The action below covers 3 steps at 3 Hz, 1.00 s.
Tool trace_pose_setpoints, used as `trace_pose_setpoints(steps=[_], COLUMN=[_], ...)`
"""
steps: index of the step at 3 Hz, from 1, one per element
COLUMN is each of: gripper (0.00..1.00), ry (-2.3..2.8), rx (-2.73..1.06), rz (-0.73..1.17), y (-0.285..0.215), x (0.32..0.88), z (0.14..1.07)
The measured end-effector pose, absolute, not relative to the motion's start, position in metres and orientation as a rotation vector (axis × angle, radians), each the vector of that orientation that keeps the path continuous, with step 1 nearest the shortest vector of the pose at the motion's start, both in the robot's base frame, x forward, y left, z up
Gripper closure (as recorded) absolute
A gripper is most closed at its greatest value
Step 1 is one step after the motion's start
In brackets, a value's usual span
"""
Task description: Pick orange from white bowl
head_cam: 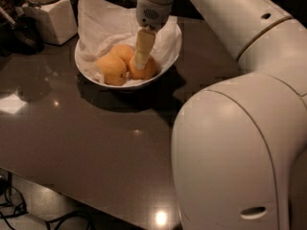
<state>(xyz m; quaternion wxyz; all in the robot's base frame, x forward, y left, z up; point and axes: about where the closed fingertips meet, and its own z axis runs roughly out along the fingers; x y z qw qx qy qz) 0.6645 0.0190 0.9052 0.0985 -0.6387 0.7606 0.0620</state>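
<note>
The white bowl (165,63) stands at the back of the dark table, lined with crumpled white paper (103,25). Three round fruits lie in it. The deeper orange (147,71) is on the right. Two paler yellow-orange fruits lie to its left (112,70) and behind (123,51). My gripper (140,61) reaches down into the bowl from above. Its lower end is right at the top left of the orange and covers part of it. I cannot tell whether it touches or holds the fruit.
A white square-based jar (50,13) stands at the back left, with a dark object (21,32) beside it. My large white arm (240,143) fills the right side. The dark glossy table (81,138) has its front edge at lower left, with cables on the floor below.
</note>
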Motion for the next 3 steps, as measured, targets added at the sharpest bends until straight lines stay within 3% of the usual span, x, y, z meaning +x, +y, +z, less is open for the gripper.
trace_pose_setpoints(steps=[3], gripper=[0.27], ry=[2.228], rx=[-1.929], rz=[0.184], y=[0.0208], x=[0.6661], z=[0.8937])
